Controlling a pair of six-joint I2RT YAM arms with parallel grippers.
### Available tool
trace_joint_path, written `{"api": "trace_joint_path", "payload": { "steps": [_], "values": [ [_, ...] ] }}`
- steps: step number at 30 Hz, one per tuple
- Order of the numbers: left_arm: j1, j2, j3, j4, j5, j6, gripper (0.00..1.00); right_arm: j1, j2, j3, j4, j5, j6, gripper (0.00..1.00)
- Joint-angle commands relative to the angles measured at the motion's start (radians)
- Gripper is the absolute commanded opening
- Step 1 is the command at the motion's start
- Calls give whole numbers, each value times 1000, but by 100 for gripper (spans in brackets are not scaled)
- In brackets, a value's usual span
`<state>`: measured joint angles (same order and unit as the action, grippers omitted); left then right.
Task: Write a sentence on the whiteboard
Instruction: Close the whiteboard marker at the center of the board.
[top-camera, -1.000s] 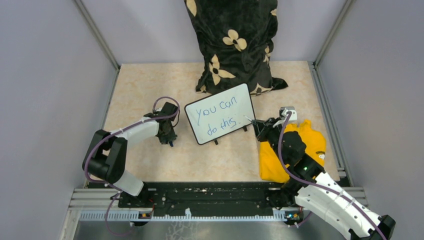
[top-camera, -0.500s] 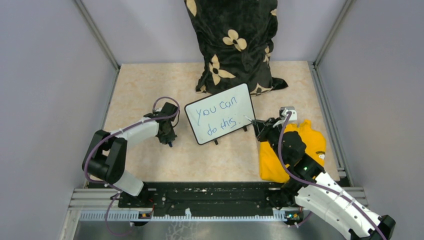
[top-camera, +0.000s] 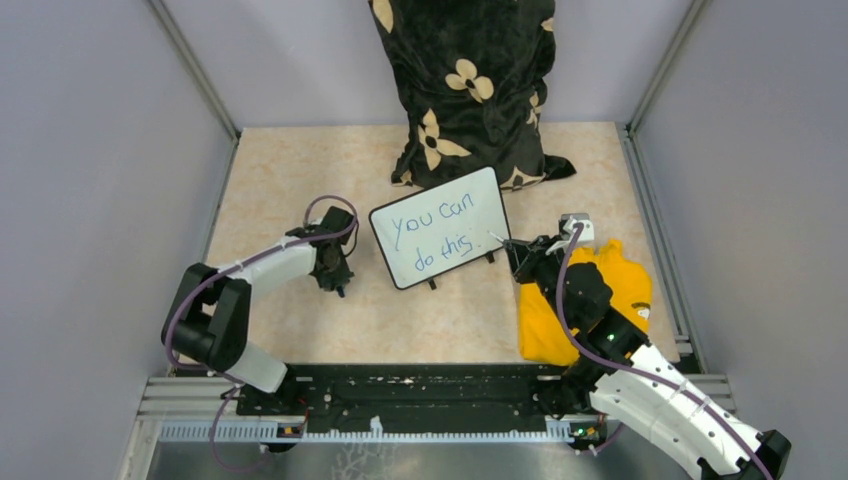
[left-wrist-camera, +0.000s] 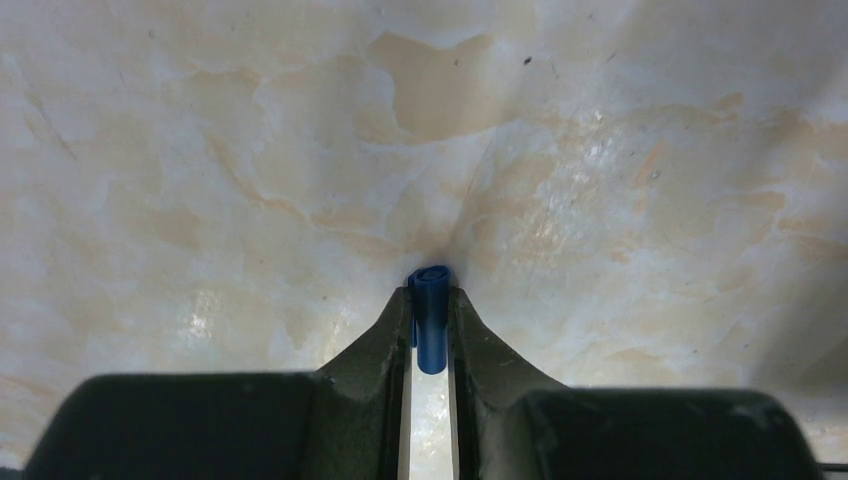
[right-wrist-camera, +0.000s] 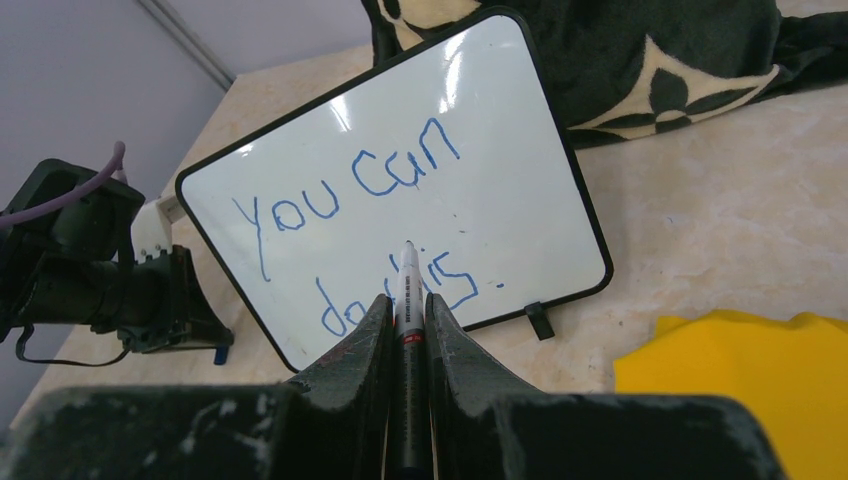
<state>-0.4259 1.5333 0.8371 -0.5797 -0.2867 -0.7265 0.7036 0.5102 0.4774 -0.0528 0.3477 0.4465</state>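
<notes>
The whiteboard (top-camera: 478, 186) (right-wrist-camera: 500, 80) leans tilted against a black floral cushion in the middle of the table. The sentence (top-camera: 440, 215) (right-wrist-camera: 380, 175) on it reads "You can do this." in blue ink, in two lines. My right gripper (top-camera: 515, 247) (right-wrist-camera: 405, 300) is shut on a marker (right-wrist-camera: 406, 285). The marker's bare tip points at the board's lower right part, near the word "this". Left of the board, my left gripper (top-camera: 338, 284) (left-wrist-camera: 431, 297) points down at the tabletop. It is shut on a small blue marker cap (left-wrist-camera: 431, 318) (top-camera: 341, 290).
The black cushion with cream flowers (top-camera: 470, 90) (right-wrist-camera: 620, 60) stands behind the board. A yellow cloth (top-camera: 600, 290) (right-wrist-camera: 740, 390) lies under my right arm. Grey walls enclose the beige marbled tabletop (top-camera: 290, 170) (left-wrist-camera: 200, 150).
My left jaws have narrowed onto the blue cap, and the left wrist has shifted slightly toward the near edge. The right arm, marker and board have not moved.
</notes>
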Motion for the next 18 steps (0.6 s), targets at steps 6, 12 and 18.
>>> {"api": "trace_joint_path", "payload": {
  "steps": [6, 12, 18],
  "values": [
    [-4, -173, 41, -166, -12, -51, 0, -11, -9, 33, 10, 20, -12, 0],
    [-3, -326, 113, -234, -40, -38, 0, -11, -8, 59, -9, 18, -16, 0],
    [-4, -504, 151, -150, 27, 40, 0, -11, 5, 112, -15, 6, -30, 0]
  ]
}}
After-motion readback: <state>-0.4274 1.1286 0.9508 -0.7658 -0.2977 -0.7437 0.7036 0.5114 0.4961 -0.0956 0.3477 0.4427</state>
